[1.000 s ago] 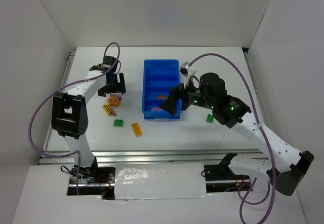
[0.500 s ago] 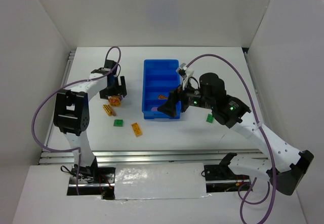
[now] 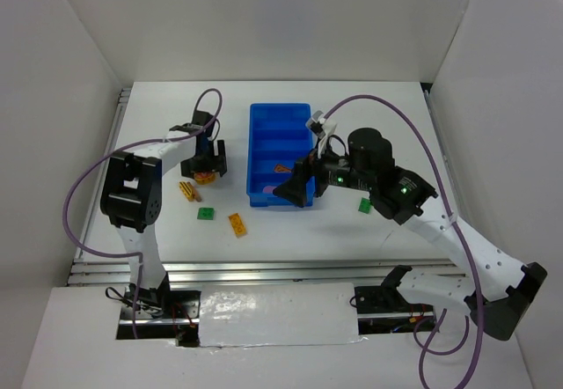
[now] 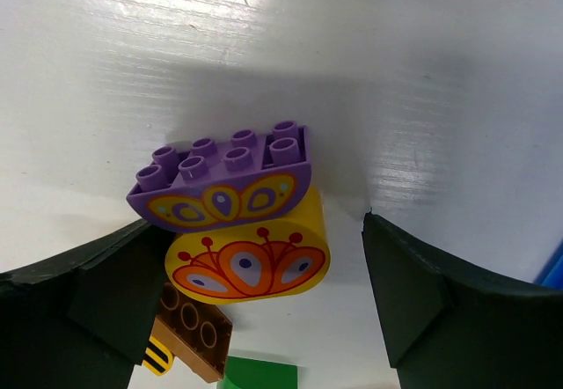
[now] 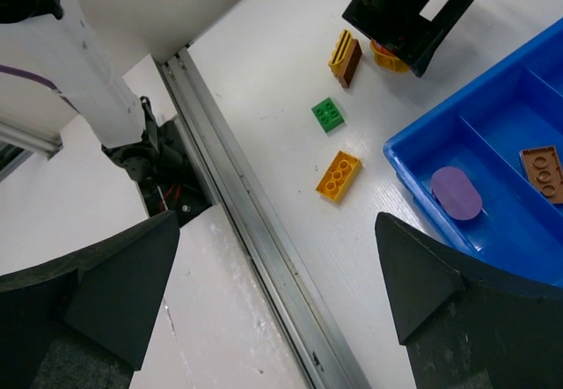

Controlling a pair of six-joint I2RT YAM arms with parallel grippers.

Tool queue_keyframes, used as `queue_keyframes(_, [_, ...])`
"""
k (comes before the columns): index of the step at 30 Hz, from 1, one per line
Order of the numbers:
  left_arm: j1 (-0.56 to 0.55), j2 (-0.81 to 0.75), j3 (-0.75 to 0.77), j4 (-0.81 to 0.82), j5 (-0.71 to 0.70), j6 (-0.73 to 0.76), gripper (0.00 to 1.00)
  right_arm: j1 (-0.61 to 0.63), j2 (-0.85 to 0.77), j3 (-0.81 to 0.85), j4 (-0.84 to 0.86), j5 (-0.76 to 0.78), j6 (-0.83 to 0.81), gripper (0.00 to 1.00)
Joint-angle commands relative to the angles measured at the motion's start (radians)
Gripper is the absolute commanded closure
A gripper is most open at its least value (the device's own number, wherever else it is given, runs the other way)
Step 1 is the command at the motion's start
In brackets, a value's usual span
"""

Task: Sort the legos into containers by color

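Blue plastic is what the tray (image 3: 280, 107) in the middle of the counter (image 3: 396, 125) is made of. A purple oval piece (image 5: 456, 193) is seen in its nearest compartment and a brown-orange brick (image 5: 541, 169) in the next one. The left claw (image 3: 203, 167) is held wide apart around a purple brick (image 4: 224, 178), which is touching a yellow rounded brick (image 4: 251, 261). The right claw (image 3: 294, 188) is also spread apart, with nothing gripped, above the tray's near end. A green plate (image 5: 328, 113), an orange-yellow brick (image 5: 339, 175) and a striped brown brick (image 5: 345, 57) are seen on the counter beside the tray.

Orange petal prints: purple brick (image 4: 224, 165), yellow brick (image 4: 251, 261). Striped edge, seemingly: brown brick (image 4: 195, 332). Blue tray (image 3: 280, 118).
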Motion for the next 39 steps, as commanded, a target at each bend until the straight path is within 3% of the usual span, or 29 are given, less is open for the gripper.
queue_keyframes(1, [0.001, 0.016, 0.007, 0.008, -0.024, -0.019, 0.02, 0.013, -0.037, -0.016, 0.052, 0.003, -0.010, 0.00])
queue_keyframes(7, [0.001, 0.033, 0.005, 0.004, -0.045, -0.046, 0.14, 0.013, -0.049, -0.022, 0.056, 0.011, -0.013, 0.00])
queue_keyframes(14, [0.000, 0.030, 0.011, 0.002, -0.068, -0.059, 0.17, 0.017, -0.041, -0.023, 0.059, 0.002, -0.017, 0.00])
queue_keyframes(17, [0.000, 0.047, 0.019, -0.003, -0.056, -0.057, 0.37, 0.019, -0.041, -0.025, 0.059, 0.002, -0.018, 0.00])
queue_keyframes(18, [0.000, 0.050, 0.019, -0.003, -0.051, -0.059, 0.55, 0.019, -0.040, -0.025, 0.059, 0.003, -0.018, 0.00])
queue_keyframes(19, [-0.002, 0.045, 0.019, 0.000, -0.039, -0.057, 0.66, 0.019, -0.040, -0.025, 0.058, 0.005, -0.018, 0.00])
queue_keyframes(23, [-0.003, 0.013, 0.032, -0.004, -0.008, -0.062, 0.99, 0.019, -0.043, -0.028, 0.063, 0.024, -0.014, 0.00])
queue_keyframes(29, [-0.015, -0.154, 0.063, -0.006, 0.077, -0.033, 1.00, 0.014, -0.038, -0.034, 0.079, 0.199, 0.046, 0.00])
queue_keyframes(36, [-0.121, -0.352, 0.203, -0.116, 0.168, 0.165, 1.00, -0.064, -0.075, 0.026, 0.066, 0.366, 0.233, 0.00])
queue_keyframes(39, [-0.156, -0.495, 0.183, -0.109, 0.302, 0.254, 1.00, -0.153, -0.095, 0.046, 0.081, 0.284, 0.313, 0.00])
